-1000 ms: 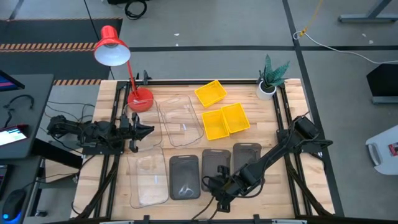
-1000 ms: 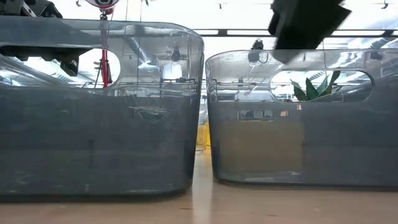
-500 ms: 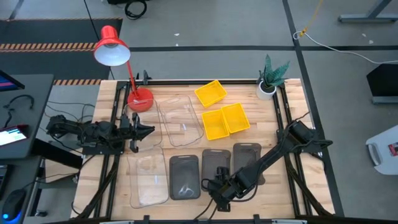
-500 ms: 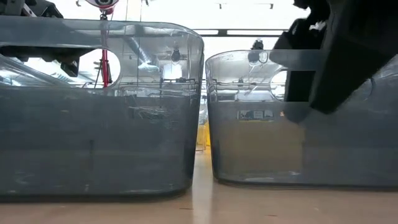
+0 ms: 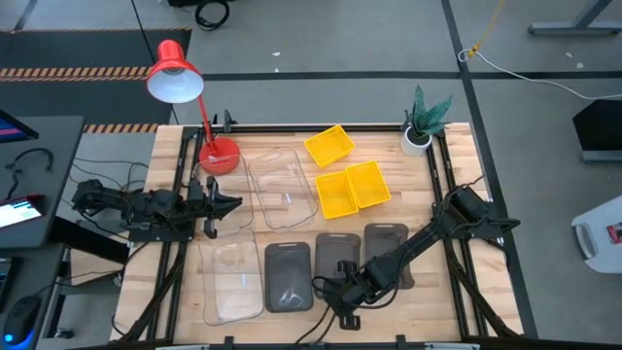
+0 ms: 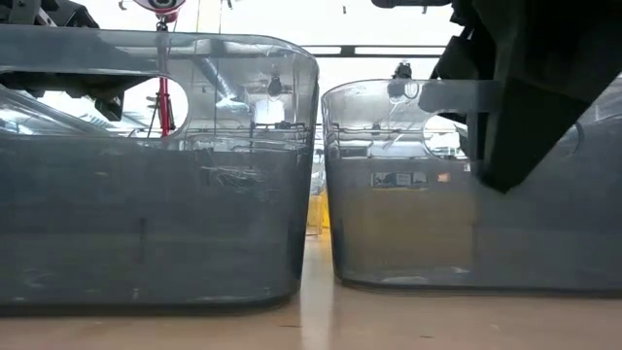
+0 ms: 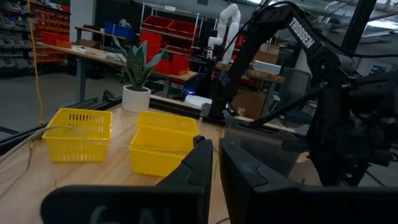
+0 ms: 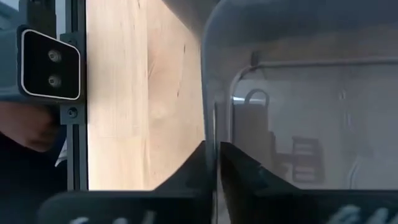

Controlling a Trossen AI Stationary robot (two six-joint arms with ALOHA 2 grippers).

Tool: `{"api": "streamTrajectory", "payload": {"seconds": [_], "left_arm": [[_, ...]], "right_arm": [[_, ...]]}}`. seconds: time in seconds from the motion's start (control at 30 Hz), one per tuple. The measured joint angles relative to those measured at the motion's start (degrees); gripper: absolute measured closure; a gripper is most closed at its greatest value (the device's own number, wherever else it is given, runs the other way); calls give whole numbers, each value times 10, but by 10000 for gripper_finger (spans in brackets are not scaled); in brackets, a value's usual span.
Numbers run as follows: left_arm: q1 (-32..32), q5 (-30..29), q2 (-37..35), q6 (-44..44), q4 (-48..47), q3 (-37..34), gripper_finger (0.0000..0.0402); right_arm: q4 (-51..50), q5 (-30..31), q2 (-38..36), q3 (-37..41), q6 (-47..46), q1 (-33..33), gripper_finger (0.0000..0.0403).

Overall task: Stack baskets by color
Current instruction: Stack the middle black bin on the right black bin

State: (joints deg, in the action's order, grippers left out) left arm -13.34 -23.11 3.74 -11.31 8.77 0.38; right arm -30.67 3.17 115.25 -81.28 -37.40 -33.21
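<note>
Three dark grey baskets sit in a row near the table's near edge: left [image 5: 288, 277], middle [image 5: 337, 255] and right [image 5: 386, 251]. My right gripper [image 5: 336, 289] slants down at the middle grey basket's near end and is shut on it; in the low view it stands in front of that basket [image 6: 398, 214]. Three clear baskets [image 5: 282, 187] [image 5: 231, 280] lie left of centre. Three yellow baskets [image 5: 328, 146] [image 5: 335, 195] [image 5: 369, 184] rest farther back. My left gripper [image 5: 229, 202] waits level at the left, shut and holding nothing. My right gripper has the middle grey basket's near end wall [image 8: 209, 93] pinched at its rim, one finger inside the basket and one outside. The fingers come from above, slanting down from the table's right. The basket's bottom rests on the table.
A red desk lamp [image 5: 175, 73] stands at the far left corner and a small potted plant [image 5: 420, 126] at the far right. The left grey basket [image 6: 155, 175] sits close beside the held one. Black rails run along both table sides.
My right gripper has sunk onto the near end of the middle grey basket and has shut on its wall. The basket stays where it was.
</note>
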Motion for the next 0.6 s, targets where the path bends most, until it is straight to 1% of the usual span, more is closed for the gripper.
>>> {"api": "streamTrajectory", "payload": {"seconds": [0.03, 0.1, 0.17, 0.23, 0.4, 0.5, 0.6], "left_arm": [[0, 0, 0, 0, 0, 0, 366], [0, 0, 0, 0, 0, 0, 368], [0, 0, 0, 0, 0, 0, 371], [0, 0, 0, 0, 0, 0, 374], [0, 0, 0, 0, 0, 0, 375], [0, 0, 0, 0, 0, 0, 371], [0, 0, 0, 0, 0, 0, 367]], "right_arm": [[-1, -4, -1, 0, 1, 1, 386], [-1, -12, -1, 0, 4, 3, 394], [-4, -13, -1, -2, 4, 4, 391], [-30, -16, -1, -17, 6, 4, 389], [-137, -2, -1, -97, 22, 2, 397], [-180, -1, -1, -144, 29, 1, 398], [-233, 24, -1, -186, 39, -4, 398]]}}
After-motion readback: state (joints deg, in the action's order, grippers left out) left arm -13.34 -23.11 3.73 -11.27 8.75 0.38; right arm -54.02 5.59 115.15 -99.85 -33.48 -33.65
